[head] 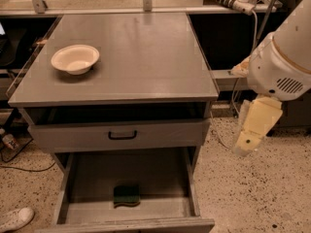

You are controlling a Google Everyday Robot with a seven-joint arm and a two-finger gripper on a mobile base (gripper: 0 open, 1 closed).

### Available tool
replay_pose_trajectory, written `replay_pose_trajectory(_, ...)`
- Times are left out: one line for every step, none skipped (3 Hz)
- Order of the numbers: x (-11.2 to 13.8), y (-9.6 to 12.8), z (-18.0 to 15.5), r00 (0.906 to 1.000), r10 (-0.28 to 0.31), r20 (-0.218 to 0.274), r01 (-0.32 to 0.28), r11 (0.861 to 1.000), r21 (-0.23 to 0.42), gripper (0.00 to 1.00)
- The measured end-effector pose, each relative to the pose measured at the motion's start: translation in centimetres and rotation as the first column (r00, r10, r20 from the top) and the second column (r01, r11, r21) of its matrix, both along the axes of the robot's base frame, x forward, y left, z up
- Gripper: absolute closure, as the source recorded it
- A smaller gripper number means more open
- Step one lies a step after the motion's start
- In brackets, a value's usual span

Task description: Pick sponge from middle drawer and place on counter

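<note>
The sponge (126, 195) lies dark green face up on the floor of the open middle drawer (92, 178), near its front rim. The counter (146, 52) is the grey top of the cabinet above it. My arm's white body (284, 62) hangs at the right of the cabinet. The gripper (246, 147) is a pale cream piece pointing down beside the cabinet's right side, at about the height of the upper drawer front. It is well to the right of the sponge and above it, touching nothing.
A cream bowl (75, 58) sits on the counter's left part. A shallower drawer with a black handle (122, 135) is slightly pulled out above the middle drawer. A white shoe (14, 218) lies on the speckled floor at bottom left. Cables and shelves stand behind at the right.
</note>
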State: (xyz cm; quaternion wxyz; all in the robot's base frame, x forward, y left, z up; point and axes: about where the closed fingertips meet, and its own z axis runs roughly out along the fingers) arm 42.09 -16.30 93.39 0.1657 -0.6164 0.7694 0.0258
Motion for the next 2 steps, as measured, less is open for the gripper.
replay_pose_trajectory(-1.9, 1.0, -3.0, 0.9983, -0.002, -0.058, 0.002, 1.0, 0.003, 0.0)
replay_pose_trajectory(-5.6, 3.8, -9.5, 0.9819, 0.001, -0.189, 0.005, 0.999, 0.031, 0.0)
